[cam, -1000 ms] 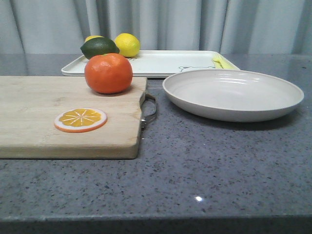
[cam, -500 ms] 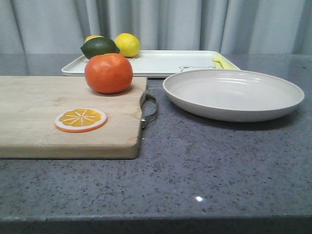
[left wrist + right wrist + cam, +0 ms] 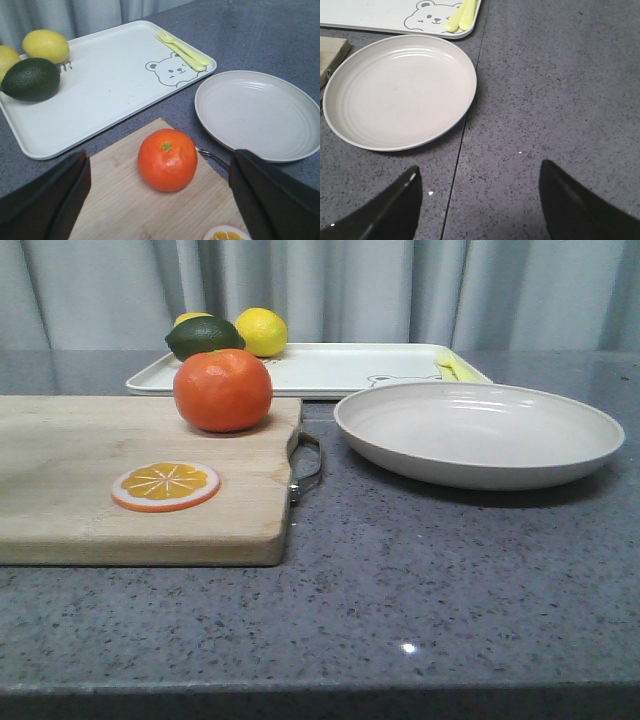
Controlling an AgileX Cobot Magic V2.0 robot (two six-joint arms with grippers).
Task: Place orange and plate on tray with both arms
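The orange (image 3: 222,390) sits on the far right corner of a wooden cutting board (image 3: 80,470); in the left wrist view the orange (image 3: 167,159) lies between my open left gripper's (image 3: 160,165) wide-apart fingers, below them. The beige plate (image 3: 478,432) rests on the counter right of the board. In the right wrist view the plate (image 3: 400,91) lies ahead and to one side of my open, empty right gripper (image 3: 479,172). The white tray (image 3: 330,370) with the bear drawing (image 3: 169,71) stands behind both. Neither gripper shows in the front view.
An orange slice disc (image 3: 165,485) lies on the board. A dark green lime (image 3: 30,79), a lemon (image 3: 46,46) and a second yellow fruit (image 3: 6,60) sit at the tray's left end. Yellow cutlery (image 3: 182,49) lies at its right end. A metal board handle (image 3: 308,465) faces the plate.
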